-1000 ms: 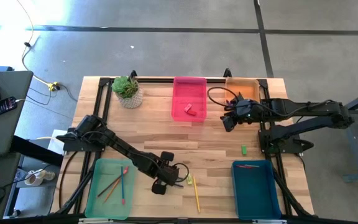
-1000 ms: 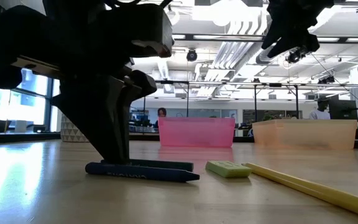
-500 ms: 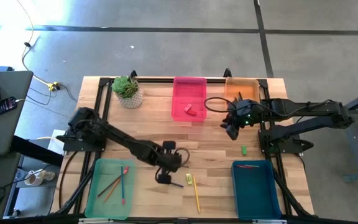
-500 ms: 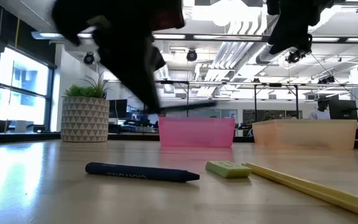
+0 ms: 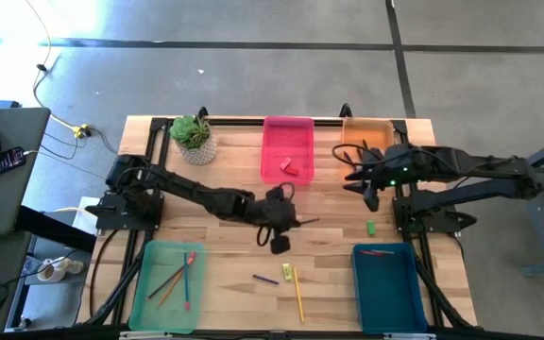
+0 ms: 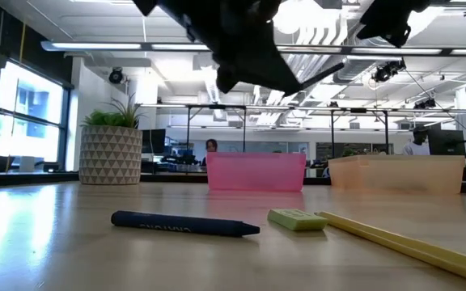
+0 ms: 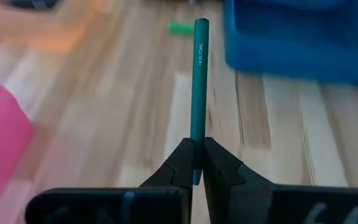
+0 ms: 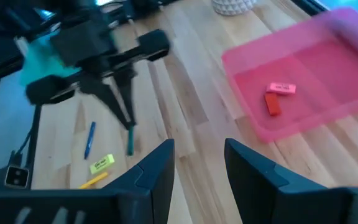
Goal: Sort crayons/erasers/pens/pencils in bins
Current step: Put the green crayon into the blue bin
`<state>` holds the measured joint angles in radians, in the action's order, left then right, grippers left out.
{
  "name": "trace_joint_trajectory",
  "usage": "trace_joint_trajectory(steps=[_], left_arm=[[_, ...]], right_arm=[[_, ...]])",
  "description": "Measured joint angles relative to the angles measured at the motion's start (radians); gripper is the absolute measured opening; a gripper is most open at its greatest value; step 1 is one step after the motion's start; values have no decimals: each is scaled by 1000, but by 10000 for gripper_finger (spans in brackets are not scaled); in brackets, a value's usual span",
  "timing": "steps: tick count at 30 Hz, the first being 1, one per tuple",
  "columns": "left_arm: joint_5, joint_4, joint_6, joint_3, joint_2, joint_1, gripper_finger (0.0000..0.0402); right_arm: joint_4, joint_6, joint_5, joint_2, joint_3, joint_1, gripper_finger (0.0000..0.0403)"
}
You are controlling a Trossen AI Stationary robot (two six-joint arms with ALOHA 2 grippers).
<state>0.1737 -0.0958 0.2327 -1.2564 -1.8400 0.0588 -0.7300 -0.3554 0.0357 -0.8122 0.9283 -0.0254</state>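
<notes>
Nearest to the low camera, a dark blue crayon [image 6: 184, 224] lies flat on the wood table [image 5: 234, 203], in the same place as before. Just beside it rest a chunky yellow eraser [image 6: 297, 219] and a long yellow pencil [image 6: 403, 241], both also unmoved.

The left gripper [image 5: 286, 225] is no longer down at the crayon. It has lifted and travelled toward the table's middle, now above the bare planks in front of the pink bin [image 5: 288, 149]. Its fingers [image 7: 219, 168] are pressed together on a thin teal stick [image 7: 198, 93], smooth and round, with small white print along its side. The stick points out past the fingertips.

To the near left, the light green bin [image 5: 168, 283] holds several thin sticks. To the near right, the dark teal bin [image 5: 386, 277] holds a red stick. A small green eraser [image 5: 370, 228] lies on the table in front of the right arm.

Farther back, the right gripper [image 5: 371, 195] has shifted a little to the right and hangs above the table near the orange bin [image 5: 367, 132]; its fingers [image 8: 154, 171] are spread, with nothing between them. The pink bin, of glossy plastic, holds two red-pink erasers [image 8: 276, 98]. A potted plant [image 5: 194, 138] stands at the far left corner.
</notes>
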Motion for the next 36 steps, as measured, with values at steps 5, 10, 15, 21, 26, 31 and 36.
trace_joint_trajectory(steps=[5,10,15,21,26,31,36], left_arm=[[-9,112,0,0,0,-53,3],[-9,252,0,0,0,-94,3],[-8,369,0,0,0,-121,3],[-8,499,-20,0,0,-145,3],[-5,580,-27,0,0,-160,3],[-5,620,-27,0,0,-171,3],[-5,637,-33,0,0,-181,3]], right_arm=[[4,90,-37,25,0,0,133],[59,166,-52,21,0,0,133],[131,255,-53,20,0,0,133],[193,330,-48,14,0,-1,133],[256,351,45,6,0,-1,133],[315,382,70,7,0,-1,133],[367,381,76,-1,0,-2,133]])
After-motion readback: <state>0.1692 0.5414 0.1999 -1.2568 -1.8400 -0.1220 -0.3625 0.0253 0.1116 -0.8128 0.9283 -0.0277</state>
